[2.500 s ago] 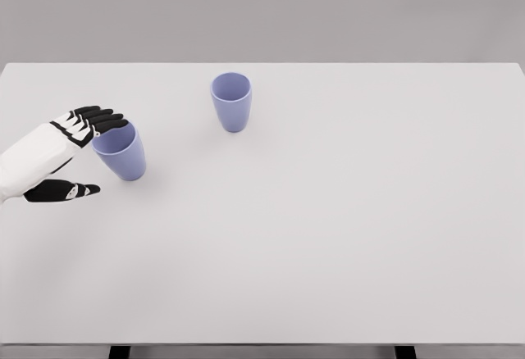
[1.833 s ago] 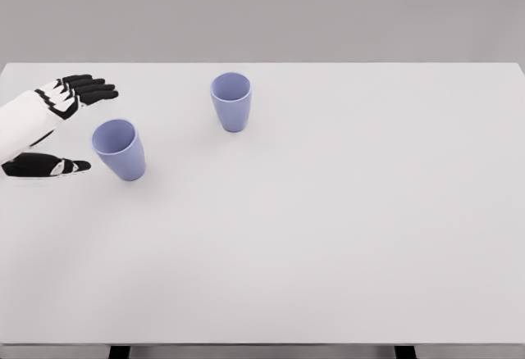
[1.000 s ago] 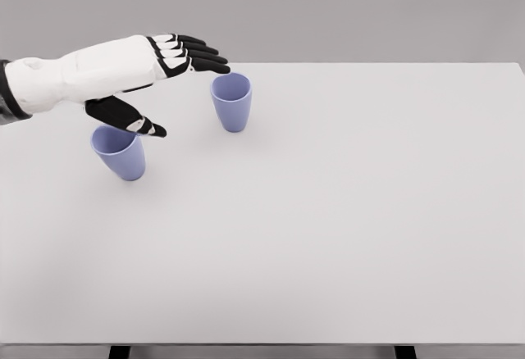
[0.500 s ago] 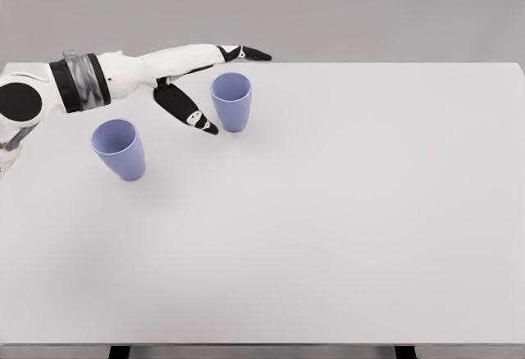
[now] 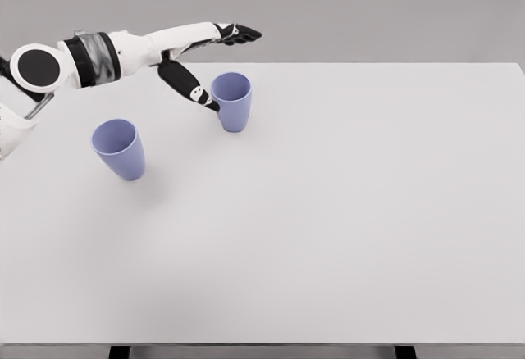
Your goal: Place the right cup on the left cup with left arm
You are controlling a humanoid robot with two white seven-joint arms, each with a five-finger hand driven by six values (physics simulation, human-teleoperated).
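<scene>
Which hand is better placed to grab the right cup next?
Left. The left hand is open right at the right cup, thumb beside its wall, fingers extended behind it. No right arm shows in the head view.

Simulated test setup, not a real room. Evidence: plain white worktop (image 5: 344, 211) w/ flat, even shading, no wear or marks; featureless grey backdrop (image 5: 369, 6) behind it, no walls, furniture or fittings. Dark legs (image 5: 404, 352) just show under the front edge. Only props are two identical lavender cups, left cup (image 5: 119, 148) and right cup (image 5: 232, 101), smooth and unpatterned. White robot arm (image 5: 123, 50) w/ clean rendered surfaces. Looks like a bare sim bench for manipulation trials.
</scene>
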